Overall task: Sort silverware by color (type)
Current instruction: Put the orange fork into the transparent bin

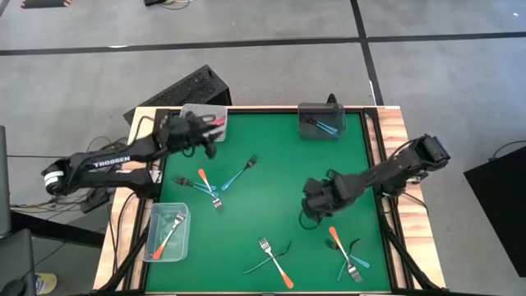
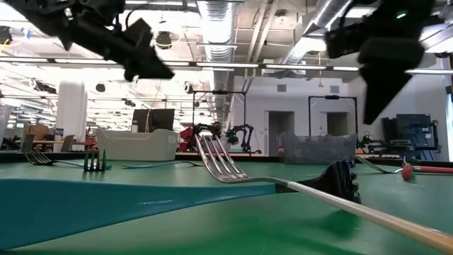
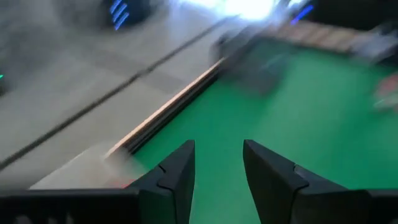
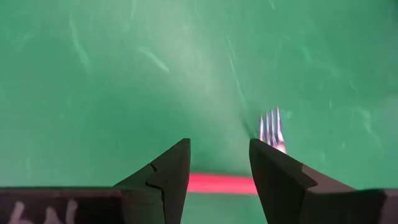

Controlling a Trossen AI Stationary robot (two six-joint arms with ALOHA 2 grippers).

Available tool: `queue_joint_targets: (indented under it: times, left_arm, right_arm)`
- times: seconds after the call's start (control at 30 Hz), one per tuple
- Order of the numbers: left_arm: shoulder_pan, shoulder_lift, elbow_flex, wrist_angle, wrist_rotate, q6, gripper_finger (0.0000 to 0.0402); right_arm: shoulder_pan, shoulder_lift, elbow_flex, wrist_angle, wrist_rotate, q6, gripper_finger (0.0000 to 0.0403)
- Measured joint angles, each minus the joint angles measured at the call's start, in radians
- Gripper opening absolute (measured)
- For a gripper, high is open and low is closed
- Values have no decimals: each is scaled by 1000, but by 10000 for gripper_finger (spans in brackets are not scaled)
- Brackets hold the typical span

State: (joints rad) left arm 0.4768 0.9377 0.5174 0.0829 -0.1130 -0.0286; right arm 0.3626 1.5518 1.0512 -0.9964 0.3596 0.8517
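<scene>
Forks with orange or blue handles lie scattered on the green mat [image 1: 279, 156]: a crossed pair [image 1: 207, 186], a blue one [image 1: 239, 173], two [image 1: 274, 261] near the front edge, and an orange one [image 1: 335, 238] beside a blue one [image 1: 354, 264]. My right gripper [image 1: 311, 214] hovers open over the mat. In its wrist view a reddish handle [image 4: 219, 183] crosses below my right gripper [image 4: 219, 165], with fork tines [image 4: 271, 130] beyond. My left gripper [image 1: 209, 145] is open at the far left, beside a clear bin [image 1: 197, 110]; nothing sits within my left gripper [image 3: 217, 168].
The far-left clear bin holds a red utensil [image 1: 215, 122]. A dark grey bin [image 1: 319, 131] at the far edge holds blue ones. Another clear bin [image 1: 154, 243] at the near left holds an orange fork [image 1: 170, 233]. Wooden rails [image 1: 393, 140] border the mat.
</scene>
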Motion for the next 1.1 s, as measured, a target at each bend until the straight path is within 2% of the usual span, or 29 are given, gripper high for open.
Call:
queue_joint_targets:
  times: [0.07,0.17,0.27,0.4,0.53,0.8,0.93,1.1]
  left_arm:
    - [-54,18,-50,184,46,1,120]
    - [-128,47,-96,344,56,2,119]
    - [-185,67,-99,373,49,-4,119]
    - [-236,92,-100,377,40,-68,119]
    - [-248,95,-100,383,14,-83,119]
    - [-268,83,-100,427,55,-111,119]
    - [-326,83,-100,446,47,-99,119]
    - [-398,83,-100,449,-36,-41,119]
  right_arm:
    - [42,-3,0,-38,12,73,191]
    - [93,-2,0,-131,26,210,191]
    - [137,-2,0,-254,33,329,191]
    - [188,-17,-4,-327,39,460,191]
    - [212,-116,-73,-220,40,486,191]
    - [239,-364,-348,118,-4,639,191]
    - [259,-386,-425,242,-95,706,191]
    - [299,-366,-417,240,-158,756,191]
